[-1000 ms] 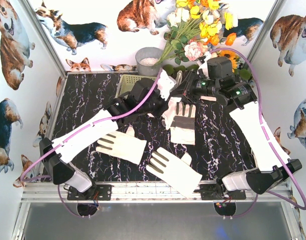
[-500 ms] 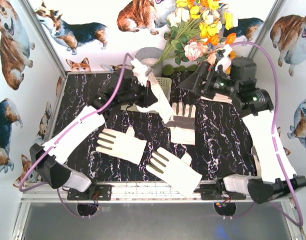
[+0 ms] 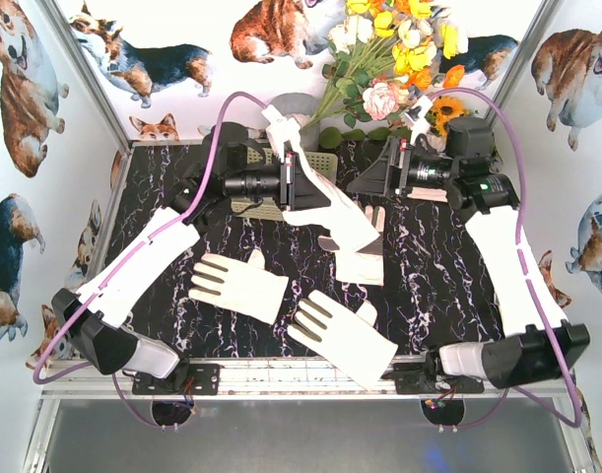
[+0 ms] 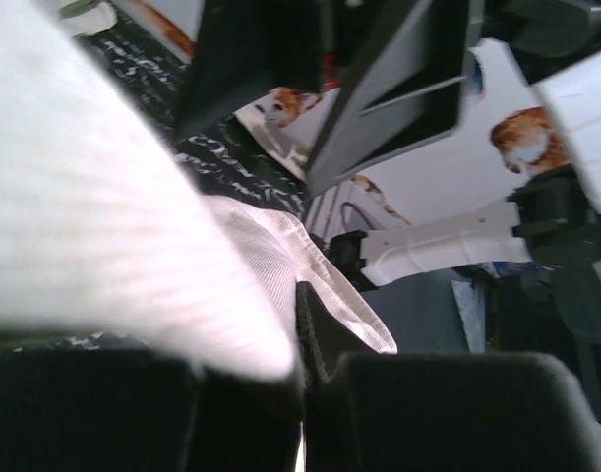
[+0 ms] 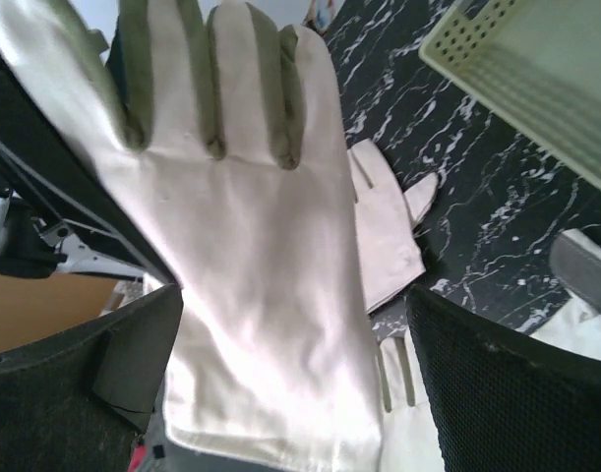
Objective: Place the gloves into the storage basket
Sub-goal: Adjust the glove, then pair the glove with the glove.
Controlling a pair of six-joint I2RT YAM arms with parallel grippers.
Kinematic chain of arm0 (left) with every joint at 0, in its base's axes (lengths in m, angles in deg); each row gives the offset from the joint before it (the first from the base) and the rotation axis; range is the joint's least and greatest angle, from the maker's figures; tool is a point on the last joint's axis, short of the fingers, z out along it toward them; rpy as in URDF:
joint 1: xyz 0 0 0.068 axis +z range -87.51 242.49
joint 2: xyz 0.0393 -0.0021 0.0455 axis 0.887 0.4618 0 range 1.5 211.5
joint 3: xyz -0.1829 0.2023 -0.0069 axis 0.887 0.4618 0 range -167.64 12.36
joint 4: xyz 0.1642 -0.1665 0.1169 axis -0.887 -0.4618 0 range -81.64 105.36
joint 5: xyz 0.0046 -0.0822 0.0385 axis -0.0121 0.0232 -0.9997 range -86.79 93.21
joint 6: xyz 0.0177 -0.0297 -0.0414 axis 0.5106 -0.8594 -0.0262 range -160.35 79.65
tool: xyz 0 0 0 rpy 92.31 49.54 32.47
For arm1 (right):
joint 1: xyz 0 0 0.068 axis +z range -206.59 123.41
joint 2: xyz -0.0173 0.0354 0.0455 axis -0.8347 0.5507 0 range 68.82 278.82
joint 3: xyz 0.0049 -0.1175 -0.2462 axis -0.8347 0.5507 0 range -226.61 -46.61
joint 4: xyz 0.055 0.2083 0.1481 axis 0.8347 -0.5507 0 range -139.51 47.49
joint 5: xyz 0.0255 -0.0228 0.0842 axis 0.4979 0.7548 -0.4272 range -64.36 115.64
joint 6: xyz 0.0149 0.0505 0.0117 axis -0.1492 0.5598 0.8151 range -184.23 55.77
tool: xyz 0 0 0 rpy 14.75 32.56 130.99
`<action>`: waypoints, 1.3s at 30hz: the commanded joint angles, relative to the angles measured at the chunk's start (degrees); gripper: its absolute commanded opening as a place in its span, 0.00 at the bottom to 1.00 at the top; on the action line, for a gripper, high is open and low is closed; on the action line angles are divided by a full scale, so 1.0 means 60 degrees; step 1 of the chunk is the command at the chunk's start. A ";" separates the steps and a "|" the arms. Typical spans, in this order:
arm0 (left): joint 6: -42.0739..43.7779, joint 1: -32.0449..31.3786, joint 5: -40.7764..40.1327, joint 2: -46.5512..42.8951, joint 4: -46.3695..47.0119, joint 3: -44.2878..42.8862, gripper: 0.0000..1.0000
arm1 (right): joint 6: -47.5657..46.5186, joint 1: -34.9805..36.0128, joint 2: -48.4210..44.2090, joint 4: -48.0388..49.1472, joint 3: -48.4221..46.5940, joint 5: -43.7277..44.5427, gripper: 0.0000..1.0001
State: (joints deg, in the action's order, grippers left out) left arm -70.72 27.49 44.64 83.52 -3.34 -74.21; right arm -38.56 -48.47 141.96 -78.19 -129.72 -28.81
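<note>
My left gripper (image 3: 297,183) is shut on a cream-white glove (image 3: 332,212) and holds it in the air over the right end of the storage basket (image 3: 324,162). The glove hangs slanted, its fingers up toward the back. In the left wrist view the shut gripper (image 4: 306,339) pinches the fabric (image 4: 270,261). My right gripper (image 3: 365,180) stands open just right of that glove. In its wrist view the glove (image 5: 251,246) fills the space before the open gripper (image 5: 300,393), with the basket (image 5: 536,69) at the upper right. At least four more gloves lie on the table (image 3: 239,284) (image 3: 342,338) (image 3: 362,261).
A round grey pot (image 3: 299,102) stands behind the basket, partly hidden by the held glove. A bunch of artificial flowers (image 3: 389,54) leans over the back right. White walls with dog pictures close in the table on three sides.
The right gripper has opened, let go of the glove and drawn back to the right. The left gripper has lifted the glove up and back over the basket.
</note>
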 commanded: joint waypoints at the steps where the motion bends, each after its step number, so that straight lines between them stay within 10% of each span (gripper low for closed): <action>1: -0.0853 -0.0072 0.1051 0.0048 0.0974 -0.0741 0.00 | 0.0395 -0.0050 0.0352 0.0700 -0.0264 -0.1544 1.00; 8: -0.1048 -0.0157 0.1456 0.0368 0.0992 -0.1493 0.00 | 0.2183 -0.0050 0.0504 0.2063 0.0407 -0.2411 0.98; 23: -0.1468 -0.0158 0.1994 0.0623 0.1435 -0.1785 0.00 | 0.9565 0.0082 0.0860 1.0650 0.1682 -0.4011 0.83; 31: -0.0382 0.0040 0.1335 0.0455 0.0075 -0.1548 0.00 | 0.6859 0.0024 0.0401 0.7612 0.1302 -0.2949 0.47; 35: -0.0308 0.0106 0.0774 0.0380 0.0048 -0.1243 0.00 | 0.4721 0.0009 0.0036 0.5061 0.0949 -0.2248 0.05; 39: -0.0372 0.0092 -0.0145 0.0688 -0.0188 -0.1194 0.00 | 0.2910 0.0009 -0.0420 0.3135 0.0959 -0.1015 0.00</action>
State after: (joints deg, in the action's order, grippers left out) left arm -74.17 27.62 50.21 87.00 -3.01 -81.90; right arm -6.49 -48.49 144.32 -45.84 -120.76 -42.25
